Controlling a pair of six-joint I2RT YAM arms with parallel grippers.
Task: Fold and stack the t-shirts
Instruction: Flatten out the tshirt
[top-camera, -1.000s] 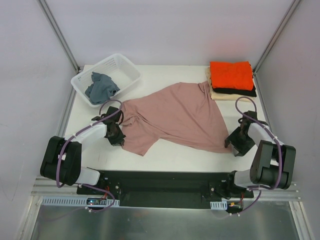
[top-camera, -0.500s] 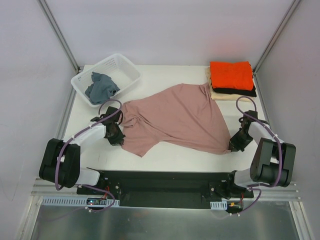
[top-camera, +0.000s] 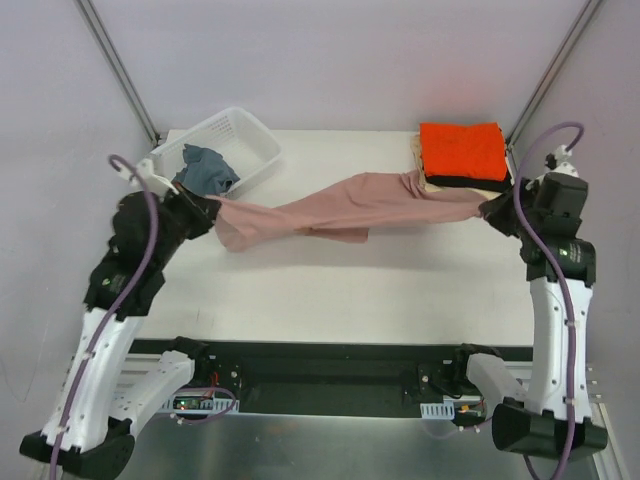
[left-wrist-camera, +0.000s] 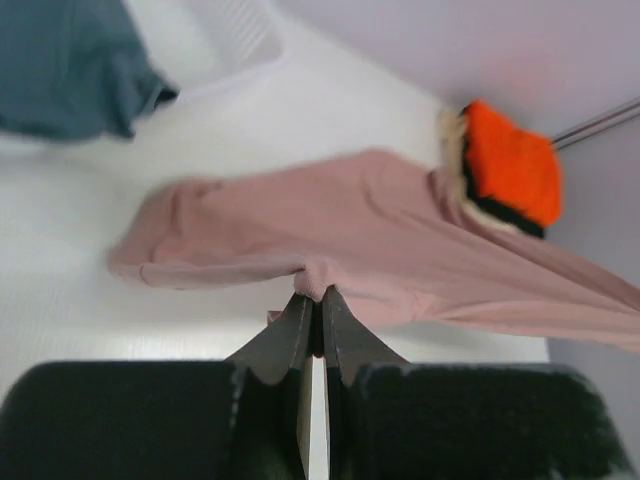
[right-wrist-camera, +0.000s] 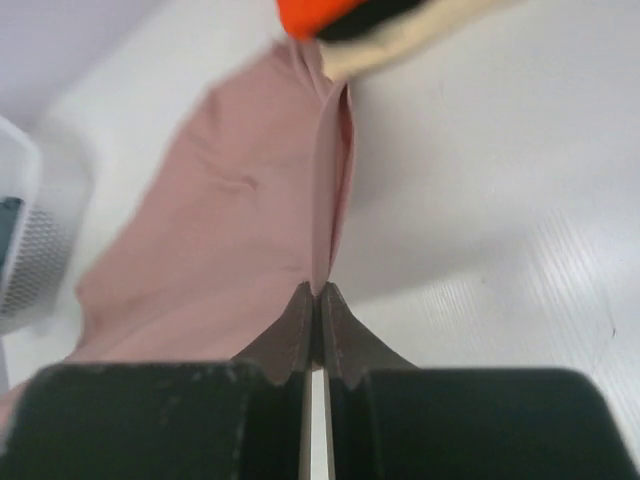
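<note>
A dusty-pink t-shirt (top-camera: 340, 212) hangs stretched in the air between my two grippers, above the white table (top-camera: 340, 290). My left gripper (top-camera: 212, 212) is shut on the shirt's left end; the wrist view shows the pink t-shirt (left-wrist-camera: 380, 240) pinched at the tip of the left gripper (left-wrist-camera: 316, 293). My right gripper (top-camera: 492, 208) is shut on the shirt's right end, and the pink cloth (right-wrist-camera: 250, 220) runs away from the right gripper (right-wrist-camera: 314, 290). At the back right lies a folded stack: an orange t-shirt (top-camera: 460, 150) on a black one (top-camera: 470, 184) and a cream one (top-camera: 445, 192).
A white plastic basket (top-camera: 240, 135) stands at the back left with a crumpled grey-blue cloth (top-camera: 203, 170) inside. Metal frame posts rise at both back corners. The folded stack (left-wrist-camera: 510, 170) sits just behind the hanging shirt's right end.
The right gripper shut on the shirt's right edge. Both arms then rose from the table, lifting the pink shirt and pulling it into a taut band between them.
</note>
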